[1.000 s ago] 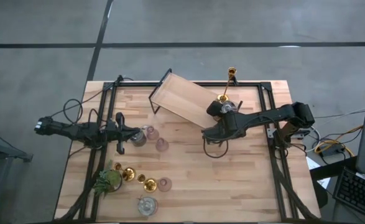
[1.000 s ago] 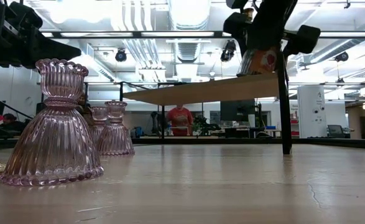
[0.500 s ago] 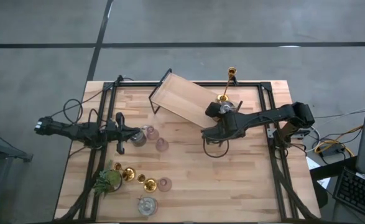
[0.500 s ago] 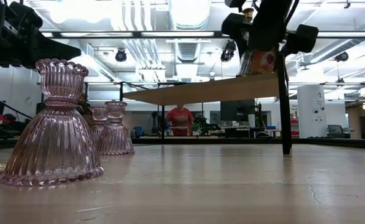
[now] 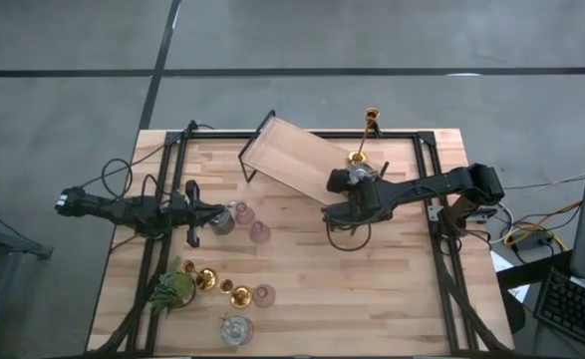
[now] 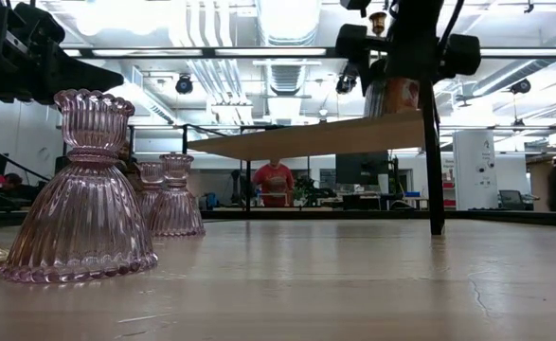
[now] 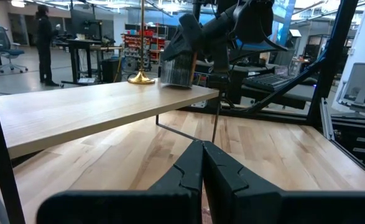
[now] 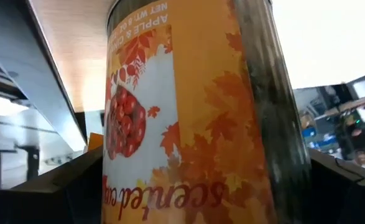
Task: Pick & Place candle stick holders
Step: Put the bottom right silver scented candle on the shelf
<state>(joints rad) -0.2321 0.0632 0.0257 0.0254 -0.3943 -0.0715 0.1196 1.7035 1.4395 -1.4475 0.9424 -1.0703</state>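
We see the right gripper point(image 5: 346, 179) over the right end of the raised wooden shelf point(image 5: 287, 160), jaws spread wide around a silvery glass holder point(image 6: 392, 95) with an orange scented-candle label; the right wrist view is filled by that holder's label point(image 8: 182, 118), sitting between the two fingers. In the low view the holder's bottom sits at the shelf top point(image 6: 306, 137); we cannot tell if it is resting there or just above. A gold candlestick point(image 5: 364, 135) stands upright on the shelf's far right corner, just beside the gripper. The left gripper point(image 5: 204, 215) hovers over the table's left side with its fingers point(image 7: 201, 177) pressed together, holding nothing, its tip just beside another silvery holder point(image 5: 222, 221). Two pink glass cups point(image 5: 243, 212) and point(image 5: 260, 232) sit near that one on the wooden table point(image 5: 392, 289). Along the near left corner: a green plant point(image 5: 172, 289), two gold candlesticks point(image 5: 205, 278) standing beside it, a third pink cup point(image 5: 264, 295), and a third silvery holder point(image 5: 236, 328) near the front edge. In the low view a pink cup point(image 6: 80, 194) stands closest, two more point(image 6: 169, 199) behind. People are visible far off in the room point(image 6: 274, 180).
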